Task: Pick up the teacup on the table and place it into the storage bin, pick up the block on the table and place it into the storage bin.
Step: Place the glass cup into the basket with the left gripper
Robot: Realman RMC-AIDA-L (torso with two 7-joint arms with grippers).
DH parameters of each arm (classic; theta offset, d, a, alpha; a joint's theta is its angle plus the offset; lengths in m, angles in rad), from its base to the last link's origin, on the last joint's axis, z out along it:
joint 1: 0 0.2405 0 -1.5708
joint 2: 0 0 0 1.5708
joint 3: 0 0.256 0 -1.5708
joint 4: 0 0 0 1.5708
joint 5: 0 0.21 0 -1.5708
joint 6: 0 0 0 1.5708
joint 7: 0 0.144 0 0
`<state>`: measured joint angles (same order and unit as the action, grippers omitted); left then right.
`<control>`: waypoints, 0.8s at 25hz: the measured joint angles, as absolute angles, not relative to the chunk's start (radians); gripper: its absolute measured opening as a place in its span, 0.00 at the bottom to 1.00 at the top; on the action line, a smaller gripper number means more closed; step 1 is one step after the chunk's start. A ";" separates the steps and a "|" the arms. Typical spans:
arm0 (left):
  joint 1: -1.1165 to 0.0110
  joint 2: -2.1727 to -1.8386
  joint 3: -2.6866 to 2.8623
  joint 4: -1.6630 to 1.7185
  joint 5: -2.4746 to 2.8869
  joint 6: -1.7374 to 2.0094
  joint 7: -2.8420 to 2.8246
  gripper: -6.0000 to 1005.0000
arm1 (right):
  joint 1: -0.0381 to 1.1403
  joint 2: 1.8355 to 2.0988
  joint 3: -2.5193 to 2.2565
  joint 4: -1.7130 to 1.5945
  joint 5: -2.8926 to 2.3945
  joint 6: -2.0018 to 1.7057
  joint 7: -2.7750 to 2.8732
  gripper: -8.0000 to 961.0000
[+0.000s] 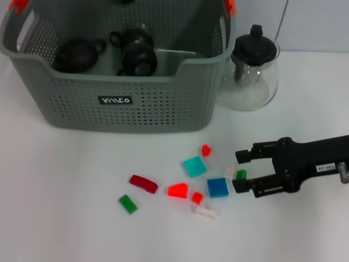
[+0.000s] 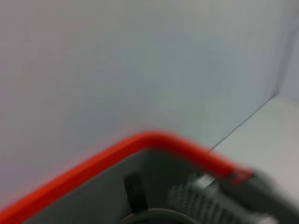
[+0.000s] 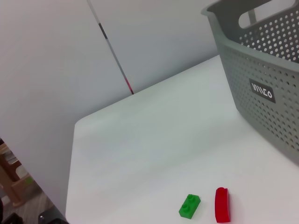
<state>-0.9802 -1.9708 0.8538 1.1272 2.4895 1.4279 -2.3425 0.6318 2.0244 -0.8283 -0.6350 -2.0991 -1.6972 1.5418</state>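
A grey bin [image 1: 125, 103] stands on a white table [image 1: 65, 218], holding two dark teacups [image 1: 136, 52]. A glass teapot [image 1: 251, 73] sits beside it. Small coloured blocks [image 1: 218, 187] lie scattered in front of the bin. The right gripper [image 1: 238, 170] hovers low at the cluster's edge, fingers spread apart above a tiny green block [image 1: 241, 174], gripping nothing. The left gripper is out of sight.
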 joint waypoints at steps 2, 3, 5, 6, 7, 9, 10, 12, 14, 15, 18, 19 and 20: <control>-1.016 -1.963 0.869 1.024 2.556 1.360 -2.351 0.05 | 0.633 2.024 -0.828 -0.635 -2.099 -1.696 1.543 0.87; -1.028 -1.964 0.879 0.988 2.589 1.326 -2.356 0.06 | 0.634 2.024 -0.828 -0.635 -2.098 -1.694 1.544 0.87; -1.043 -1.972 0.901 0.938 2.643 1.273 -2.365 0.06 | 0.636 2.024 -0.828 -0.635 -2.098 -1.689 1.544 0.87; -1.050 -1.977 0.915 0.918 2.670 1.248 -2.369 0.06 | 0.637 2.024 -0.828 -0.635 -2.098 -1.687 1.545 0.87; -1.053 -1.981 0.923 0.906 2.685 1.234 -2.371 0.06 | 0.638 2.025 -0.828 -0.635 -2.099 -1.685 1.545 0.87; -1.058 -1.992 0.940 0.881 2.711 1.207 -2.376 0.06 | 0.639 2.025 -0.828 -0.635 -2.099 -1.684 1.546 0.87; -1.057 -1.997 0.944 0.872 2.719 1.197 -2.376 0.06 | 0.640 2.025 -0.828 -0.635 -2.100 -1.684 1.546 0.87; -1.056 -2.007 0.954 0.854 2.736 1.171 -2.375 0.06 | 0.642 2.025 -0.828 -0.635 -2.100 -1.683 1.546 0.87; -1.054 -2.017 0.965 0.832 2.755 1.140 -2.377 0.06 | 0.643 2.025 -0.828 -0.635 -2.100 -1.682 1.546 0.87; -1.053 -2.023 0.968 0.821 2.764 1.128 -2.377 0.06 | 0.644 2.025 -0.828 -0.635 -2.100 -1.681 1.546 0.87; -1.052 -2.040 0.969 0.796 2.795 1.089 -2.377 0.07 | 0.646 2.025 -0.828 -0.635 -2.101 -1.678 1.546 0.87; -1.052 -2.045 0.969 0.788 2.802 1.077 -2.375 0.07 | 0.647 2.025 -0.828 -0.635 -2.101 -1.678 1.547 0.87; -1.051 -2.049 0.970 0.778 2.806 1.067 -2.373 0.07 | 0.648 2.025 -0.828 -0.635 -2.101 -1.678 1.547 0.87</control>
<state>-1.0513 -2.0491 0.9697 0.7779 2.8056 1.0667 -2.3732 0.6478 2.0248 -0.8283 -0.6350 -2.1011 -1.6776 1.5469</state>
